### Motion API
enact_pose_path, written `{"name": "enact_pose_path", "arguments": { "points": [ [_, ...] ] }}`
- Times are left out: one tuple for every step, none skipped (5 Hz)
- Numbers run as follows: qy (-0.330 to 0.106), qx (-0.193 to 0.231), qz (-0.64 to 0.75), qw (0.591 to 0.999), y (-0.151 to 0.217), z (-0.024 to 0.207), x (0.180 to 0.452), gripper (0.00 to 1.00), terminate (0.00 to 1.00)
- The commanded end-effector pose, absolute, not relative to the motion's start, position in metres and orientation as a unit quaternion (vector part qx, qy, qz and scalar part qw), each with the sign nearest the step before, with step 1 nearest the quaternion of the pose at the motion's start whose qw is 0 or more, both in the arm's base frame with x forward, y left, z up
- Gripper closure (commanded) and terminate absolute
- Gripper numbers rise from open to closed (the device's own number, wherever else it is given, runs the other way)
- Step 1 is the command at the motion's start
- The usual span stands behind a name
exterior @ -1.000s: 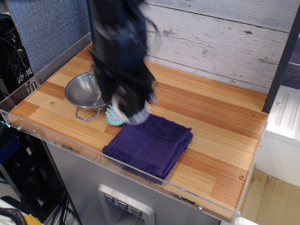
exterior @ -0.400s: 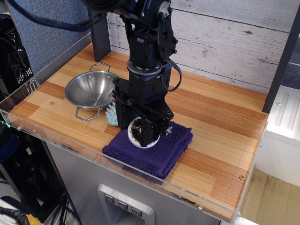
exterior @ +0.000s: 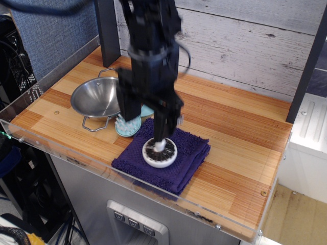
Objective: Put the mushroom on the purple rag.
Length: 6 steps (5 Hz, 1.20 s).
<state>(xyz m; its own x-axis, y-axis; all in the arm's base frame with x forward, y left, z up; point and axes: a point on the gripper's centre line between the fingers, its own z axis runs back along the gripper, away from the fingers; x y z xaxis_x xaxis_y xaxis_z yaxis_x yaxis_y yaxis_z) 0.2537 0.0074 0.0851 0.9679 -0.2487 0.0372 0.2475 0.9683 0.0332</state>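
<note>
The mushroom (exterior: 159,152) lies on the purple rag (exterior: 184,158), gills and short white stem facing up, near the rag's middle-left. The rag is a folded dark purple towel at the front of the wooden table. My gripper (exterior: 144,127) hangs just above and behind the mushroom, motion-blurred, with its two black fingers spread apart. The right finger (exterior: 162,125) is directly over the mushroom's stem, seemingly just clear of it. The gripper holds nothing.
A steel two-handled bowl (exterior: 96,98) stands at the left. A light-blue round brush (exterior: 127,127) lies between the bowl and the rag, partly behind my left finger. A clear acrylic rim (exterior: 76,155) borders the wooden table (exterior: 235,127). A plank wall stands behind.
The gripper carried the mushroom down onto the rag, let it go and opened. It has risen slightly, leaving the mushroom resting on the towel.
</note>
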Motion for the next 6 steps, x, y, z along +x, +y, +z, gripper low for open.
{"name": "enact_pose_path", "arguments": {
  "points": [
    [-0.153,0.004,-0.033,0.988,0.045,0.183,0.24,0.0,0.0],
    [-0.146,-0.007,0.012,0.989,0.061,0.209,0.24,0.0,0.0],
    [-0.126,-0.016,0.031,0.991,0.067,0.212,0.248,0.0,0.0],
    [-0.126,-0.016,0.031,0.991,0.067,0.212,0.248,0.0,0.0],
    [-0.126,-0.016,0.031,0.991,0.067,0.212,0.248,0.0,0.0],
    [-0.126,-0.016,0.031,0.991,0.067,0.212,0.248,0.0,0.0]
  ]
}}
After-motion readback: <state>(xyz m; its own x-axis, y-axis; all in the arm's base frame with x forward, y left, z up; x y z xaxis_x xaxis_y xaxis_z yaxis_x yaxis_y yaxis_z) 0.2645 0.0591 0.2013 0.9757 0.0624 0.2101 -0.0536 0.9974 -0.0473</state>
